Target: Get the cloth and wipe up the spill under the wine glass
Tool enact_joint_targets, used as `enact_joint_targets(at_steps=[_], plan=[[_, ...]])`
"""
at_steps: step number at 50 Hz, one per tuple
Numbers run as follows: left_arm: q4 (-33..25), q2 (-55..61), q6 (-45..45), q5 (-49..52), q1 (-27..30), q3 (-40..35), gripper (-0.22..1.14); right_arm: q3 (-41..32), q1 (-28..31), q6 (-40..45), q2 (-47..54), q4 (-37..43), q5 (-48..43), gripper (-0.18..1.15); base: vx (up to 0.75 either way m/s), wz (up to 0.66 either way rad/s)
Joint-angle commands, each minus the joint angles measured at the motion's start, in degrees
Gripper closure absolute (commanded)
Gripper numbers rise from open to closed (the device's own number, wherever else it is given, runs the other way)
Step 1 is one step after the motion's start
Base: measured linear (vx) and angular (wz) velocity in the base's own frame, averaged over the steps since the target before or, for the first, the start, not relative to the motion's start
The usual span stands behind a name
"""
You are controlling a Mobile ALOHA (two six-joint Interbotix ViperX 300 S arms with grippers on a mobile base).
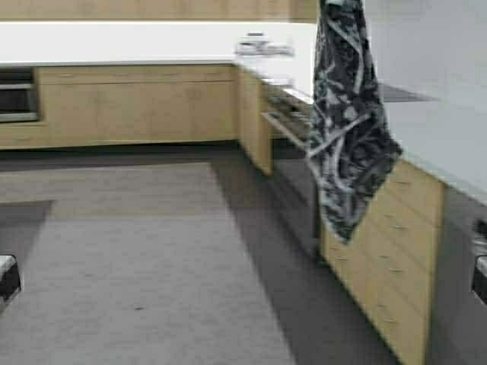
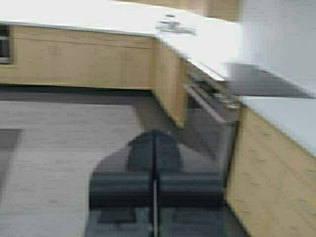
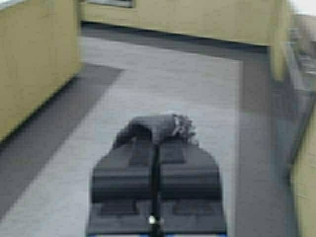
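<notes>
My right gripper is pinched tight on the cloth, which hangs in the air by the counter. My left gripper is closed and empty. The cloth could slip out if I bump something, and I see no glass yet.

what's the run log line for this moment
phase: carrying | right end effector: shut on cloth, hanging by the counter | left end effector: shut, empty | wine glass: not visible

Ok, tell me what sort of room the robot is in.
Most likely a home kitchen: an L-shaped white countertop over pale wood cabinets, a built-in oven, and a dark cooktop set into the counter.
</notes>
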Motion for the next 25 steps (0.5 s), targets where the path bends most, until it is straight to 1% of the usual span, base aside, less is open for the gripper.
enact_joint_targets(at_steps=[1,7,25], plan=[[-0.09,0.18,-0.09,-0.26,0.09,-1.49,0.89,-0.53,0.18,0.00,-1.85,0.79,-0.88,0.90,0.00,0.62],[-0.09,-0.53,-0.53,-0.26,0.09,-1.14,0.89,0.53,0.18,0.09,-2.46,1.32,-0.88,0.90,0.00,0.63],[-0.09,-0.53,-1.41,-0.26,0.09,-0.97,0.89,0.09,0.18,1.76,-2.46,1.67,-0.88,0.90,0.01,0.59]])
